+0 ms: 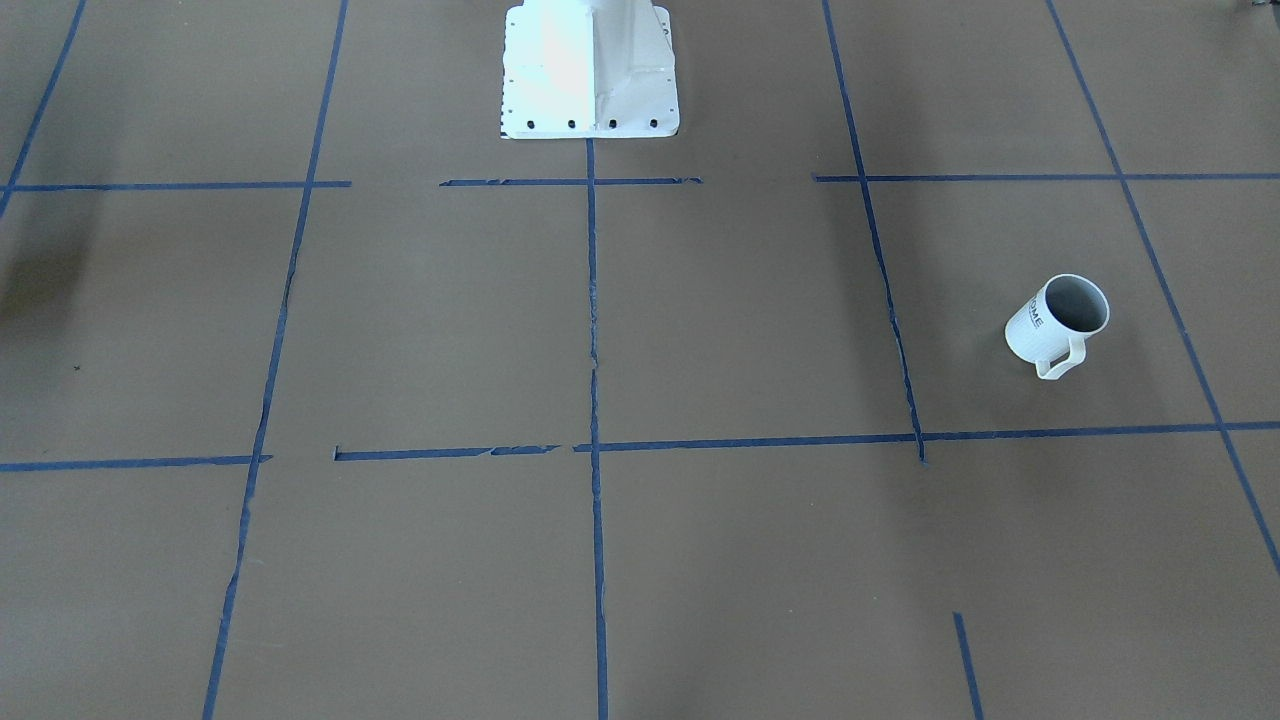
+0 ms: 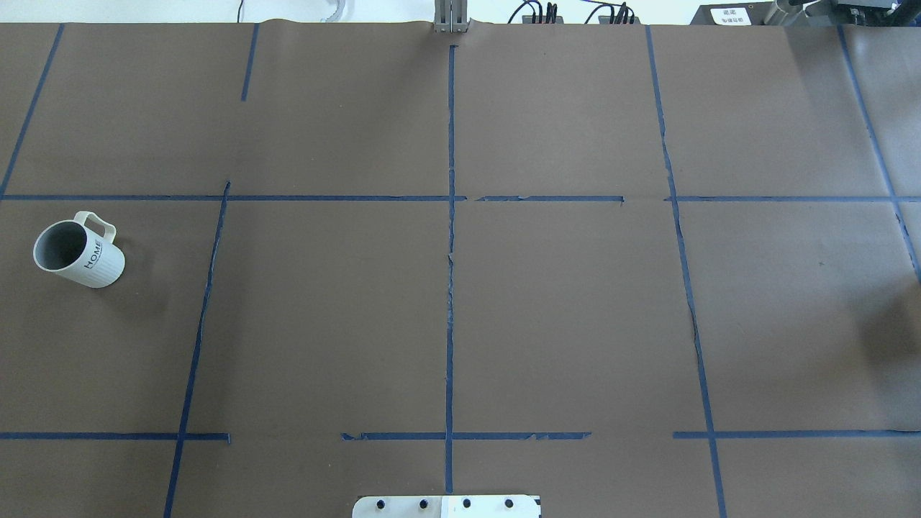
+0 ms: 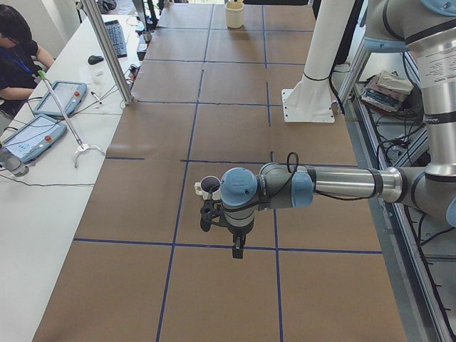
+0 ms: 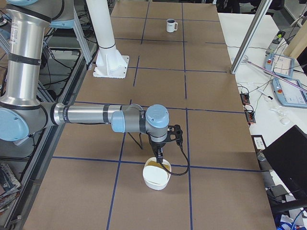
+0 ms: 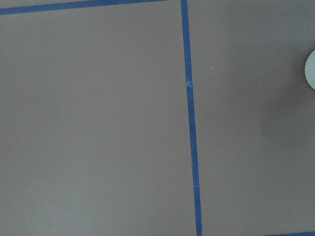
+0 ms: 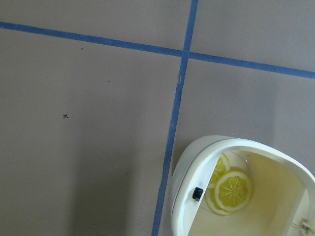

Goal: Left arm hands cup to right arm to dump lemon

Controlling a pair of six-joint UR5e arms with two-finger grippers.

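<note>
The white ribbed cup (image 2: 78, 250) with "HOME" lettering stands upright on the brown table at my left end, handle toward the far side. It also shows in the front view (image 1: 1058, 325) and, small, far off in the right side view (image 4: 171, 25). What shows of its inside is grey; the lemon is not visible. My left gripper (image 3: 239, 249) points down above the table, near the cup (image 3: 209, 187), apart from it. My right gripper (image 4: 159, 155) hangs over a white bowl (image 4: 157, 178). I cannot tell whether either gripper is open or shut.
The white bowl (image 6: 236, 187) at my right end holds yellow citrus slices. The white robot pedestal (image 1: 590, 70) stands at the table's middle rear. Blue tape lines grid the table. An operator (image 3: 18, 50) sits at a side table with tablets.
</note>
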